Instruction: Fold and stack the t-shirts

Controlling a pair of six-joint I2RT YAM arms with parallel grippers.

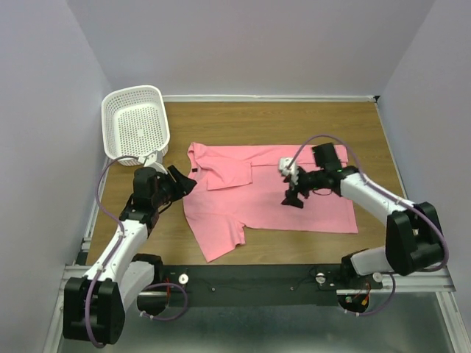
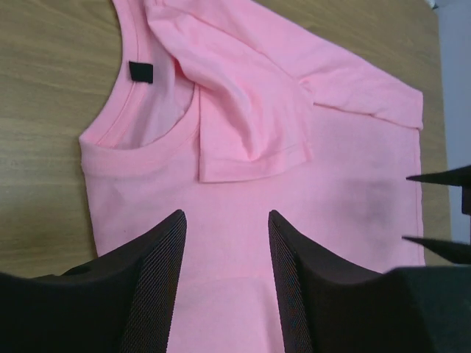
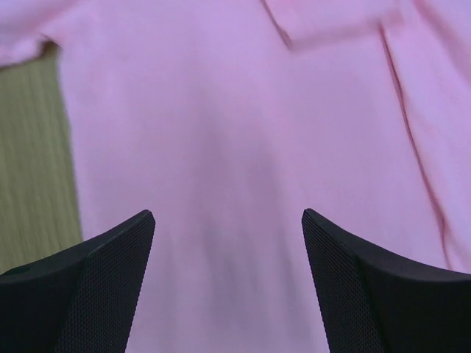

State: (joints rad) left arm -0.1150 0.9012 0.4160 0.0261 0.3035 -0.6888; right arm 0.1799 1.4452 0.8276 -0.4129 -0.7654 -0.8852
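Note:
A salmon-pink t-shirt (image 1: 272,195) lies flat on the wooden table, neck to the left. One sleeve (image 1: 229,175) is folded in over the chest; the other sleeve (image 1: 217,239) sticks out toward the near edge. In the left wrist view the round neck and dark label (image 2: 140,71) show, with the folded sleeve (image 2: 250,118) beside them. My left gripper (image 1: 185,181) is open and empty at the shirt's neck edge (image 2: 224,220). My right gripper (image 1: 293,197) is open and empty, hovering over the shirt's body (image 3: 228,220).
A white perforated plastic basket (image 1: 135,123) stands at the far left of the table (image 1: 331,125), behind my left arm. White walls close in the table on three sides. A black rail (image 1: 257,276) runs along the near edge.

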